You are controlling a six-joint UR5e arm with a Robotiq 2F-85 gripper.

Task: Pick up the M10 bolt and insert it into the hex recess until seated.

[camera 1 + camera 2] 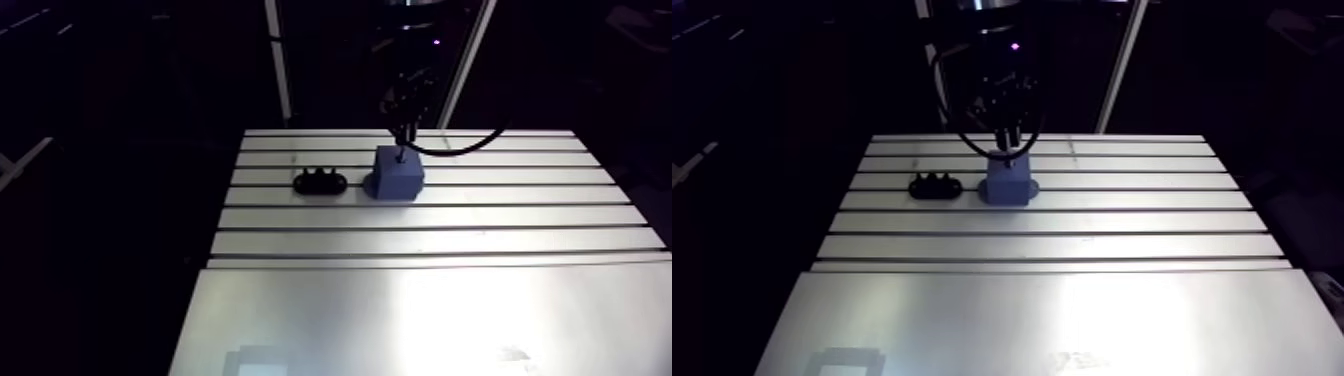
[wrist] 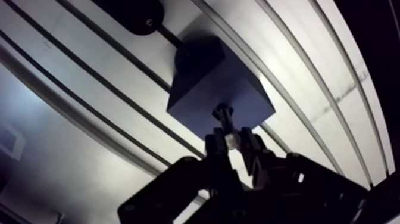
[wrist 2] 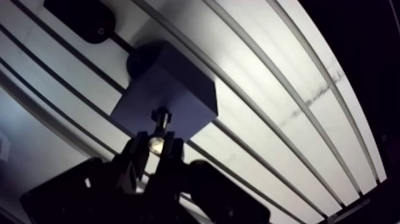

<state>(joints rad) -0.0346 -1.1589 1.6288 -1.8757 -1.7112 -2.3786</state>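
Observation:
A blue block (image 2: pixel 202 80) stands on the slotted table (image 1: pixel 430 215), and its top face faces the gripper. My gripper (image 2: pixel 231 142) hangs right above the block, shut on a small dark bolt (image 2: pixel 224 117). The bolt's shiny end sits between the fingertips (image 3: pixel 138 149). Its shank points down at the block's top face, near the middle. In the arm view the bolt's tip (image 1: pixel 400 153) reaches the top of the block (image 1: pixel 400 177). The hex recess is hidden under the bolt, so I cannot tell whether the tip is inside it.
A low black holder (image 1: pixel 320 183) with small bumps on top lies on the table just left of the block. A smooth metal plate (image 1: pixel 420 320) covers the table's near part. Slots run across the table on both sides of the block.

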